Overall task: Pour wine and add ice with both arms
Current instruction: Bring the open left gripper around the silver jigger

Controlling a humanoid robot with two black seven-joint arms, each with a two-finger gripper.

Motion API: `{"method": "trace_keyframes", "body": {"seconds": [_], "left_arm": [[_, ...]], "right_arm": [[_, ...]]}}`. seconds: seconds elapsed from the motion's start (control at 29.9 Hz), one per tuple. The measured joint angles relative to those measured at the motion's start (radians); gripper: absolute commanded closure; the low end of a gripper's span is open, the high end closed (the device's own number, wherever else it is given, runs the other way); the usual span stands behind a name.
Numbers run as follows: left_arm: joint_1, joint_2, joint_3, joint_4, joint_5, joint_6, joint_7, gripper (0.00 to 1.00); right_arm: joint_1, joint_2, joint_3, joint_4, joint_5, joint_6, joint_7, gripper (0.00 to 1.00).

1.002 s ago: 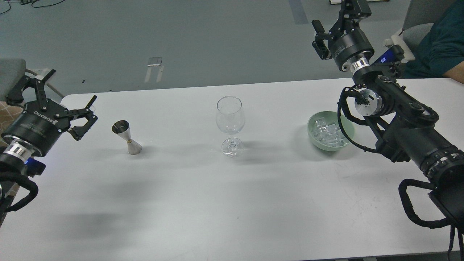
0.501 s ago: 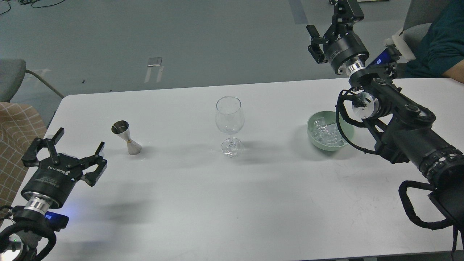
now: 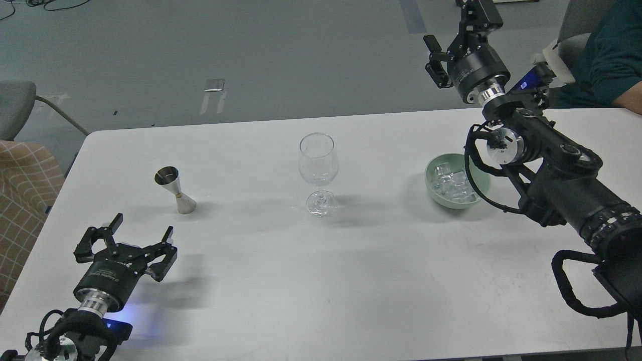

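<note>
Standing upright: wine glass (image 3: 318, 173), jigger (image 3: 175, 190); ice (image 3: 454, 183) heaped in bowl (image 3: 432, 188).

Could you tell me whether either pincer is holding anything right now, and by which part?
Nothing is held. The left pincer is open and empty over the table; the right pincer is open and empty in the air.

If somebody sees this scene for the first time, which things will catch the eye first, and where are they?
The clear stemmed glass stands upright alone at the middle of the white table, with a small steel jigger to its left and a green bowl of ice to its right. The left gripper hovers open over the near left corner, while the right gripper is raised high beyond the far edge, open and empty.
</note>
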Motion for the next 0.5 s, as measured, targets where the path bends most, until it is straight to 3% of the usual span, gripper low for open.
{"method": "trace_keyframes", "body": {"seconds": [0.5], "left_arm": [[-0.198,-0.041,0.010,0.229,0.019,-0.001,-0.003,0.00]], "right_arm": [[-0.011,0.000,-0.002,0.000,0.000,0.000,0.000,0.00]]}}
